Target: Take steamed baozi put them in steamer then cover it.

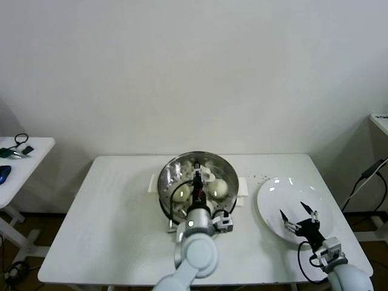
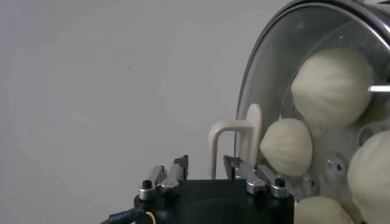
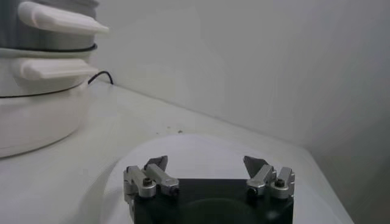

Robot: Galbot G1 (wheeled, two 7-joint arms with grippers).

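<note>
The steamer [image 1: 173, 173] stands at the middle of the table, with the clear glass cover [image 2: 274, 73] lying on it. Several cream-white baozi [image 2: 332, 85] show through the glass; two show in the head view [image 1: 218, 188]. My left gripper [image 1: 197, 173] hangs over the cover's centre. In the left wrist view it [image 2: 206, 161] is open, its fingers either side of one leg of the white handle [image 2: 234, 128], apart from it. My right gripper [image 1: 300, 217] is open and empty, low over the white plate [image 1: 273, 194].
The plate, bare, also shows in the right wrist view [image 3: 201, 152], with the steamer's white base [image 3: 36, 115] off to one side. A small side table [image 1: 27, 154] with tools stands far left. Another table edge [image 1: 381, 121] and a cable are far right.
</note>
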